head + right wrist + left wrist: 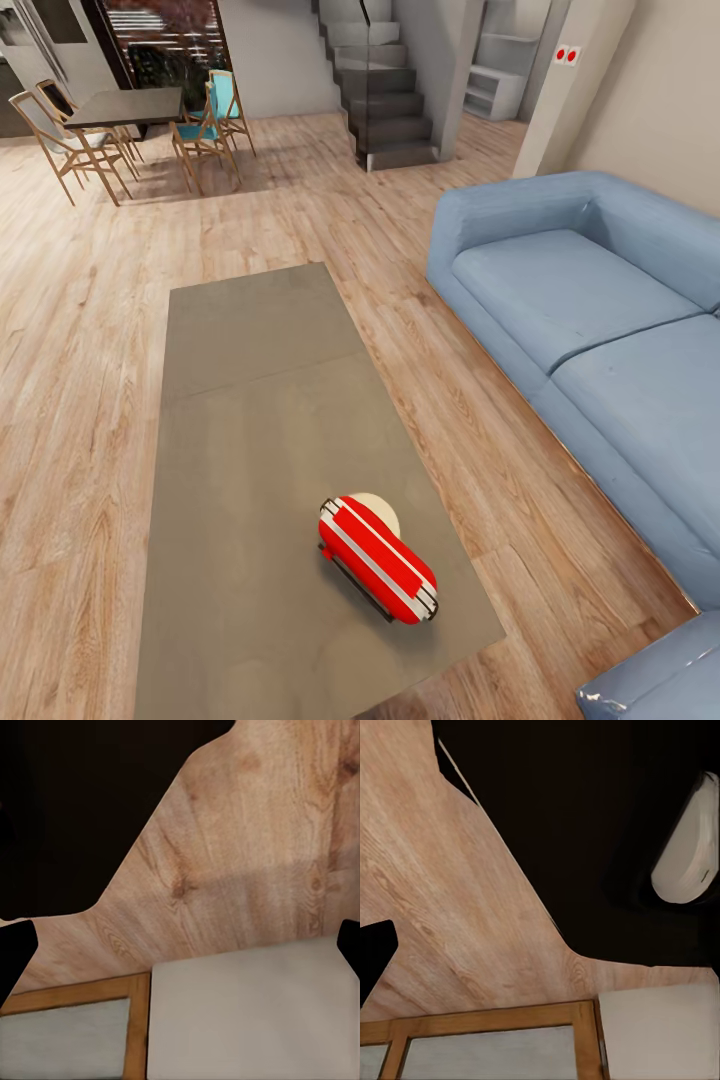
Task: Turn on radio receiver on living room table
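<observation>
Radio receiver [378,559] lies on the table [250,400], toward its near right corner, tipped over on its side or back rather than standing. Red shell up, white-silver trim bands running along its length, thin dark handle rail along its near-left edge. A pale round disc shows just behind it on the far side, touching or part of it; cannot tell which.

Handling, as a judgement: small hard-shelled thing, likely light, rigid, and smooth enough to skid on the glossy top if pushed sideways. Switching on wants a press or a turn at a control, not a lift; the dial face is not readable from this angle, so the switch location is unknown. If it needs steadying, hold across the red body's short width or pin it down from above; the thin handle looks the weakest place to pull.

Writing: no brand or label legible on the radio. Far off, a small white wall plate with two red spots [566,55] on the pillar, no text readable.

Tool state: right wrist view shows dark finger edges [15,952] at either side of the frame, so those jaws stand apart, holding nothing. Left wrist view shows one dark finger [373,952] alone; cannot tell its spread. Both look down on wood floor.

Outward: blue sofa [600,330] right of the table, dining set [130,110] far left, stairs [385,90] far centre
</observation>
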Available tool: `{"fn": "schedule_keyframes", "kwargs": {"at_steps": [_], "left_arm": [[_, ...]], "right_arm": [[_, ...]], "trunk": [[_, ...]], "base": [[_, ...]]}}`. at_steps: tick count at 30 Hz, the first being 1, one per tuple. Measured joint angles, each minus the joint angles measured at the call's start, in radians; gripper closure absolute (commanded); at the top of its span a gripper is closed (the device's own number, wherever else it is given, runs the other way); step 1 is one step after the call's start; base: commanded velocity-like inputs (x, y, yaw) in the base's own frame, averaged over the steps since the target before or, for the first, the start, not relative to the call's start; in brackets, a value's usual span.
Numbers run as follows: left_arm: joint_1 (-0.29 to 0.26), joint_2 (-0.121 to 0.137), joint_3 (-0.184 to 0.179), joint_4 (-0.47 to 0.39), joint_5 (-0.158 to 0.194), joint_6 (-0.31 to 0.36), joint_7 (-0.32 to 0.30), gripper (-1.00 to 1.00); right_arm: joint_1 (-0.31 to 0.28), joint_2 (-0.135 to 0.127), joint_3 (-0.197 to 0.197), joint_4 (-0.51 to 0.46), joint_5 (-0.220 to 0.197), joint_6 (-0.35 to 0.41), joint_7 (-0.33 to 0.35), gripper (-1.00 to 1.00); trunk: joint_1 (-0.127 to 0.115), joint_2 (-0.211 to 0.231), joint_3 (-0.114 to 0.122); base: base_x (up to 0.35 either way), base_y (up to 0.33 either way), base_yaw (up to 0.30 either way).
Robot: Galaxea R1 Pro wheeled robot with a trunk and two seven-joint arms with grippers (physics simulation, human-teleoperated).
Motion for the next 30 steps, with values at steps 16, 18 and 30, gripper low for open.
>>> {"fn": "schedule_keyframes", "kwargs": {"at_steps": [16, 18, 30], "left_arm": [[0.0, 0.0, -0.011, -0.331, -0.002, 0.109, -0.007, -1.0], [0.0, 0.001, -0.014, -0.391, -0.001, 0.125, -0.031, -1.0], [0.0, 0.012, -0.001, -1.023, 0.04, 0.407, -0.43, -1.0]], "right_arm": [[0.0, -0.169, -0.012, -0.601, -0.001, 0.26, 0.007, -1.0], [0.0, -0.181, -0.013, -0.734, 0.0, 0.335, 0.007, -1.0], [-0.12, -0.208, -0.014, -1.47, 0.116, 0.892, 0.015, -1.0]], "trunk": [[0.0, 0.0, 0.0], [0.0, 0.0, 0.0], [0.0, 0.0, 0.0]], "base": [[0.0, 0.0, 0.0], [0.0, 0.0, 0.0], [0.0, 0.0, 0.0]]}}
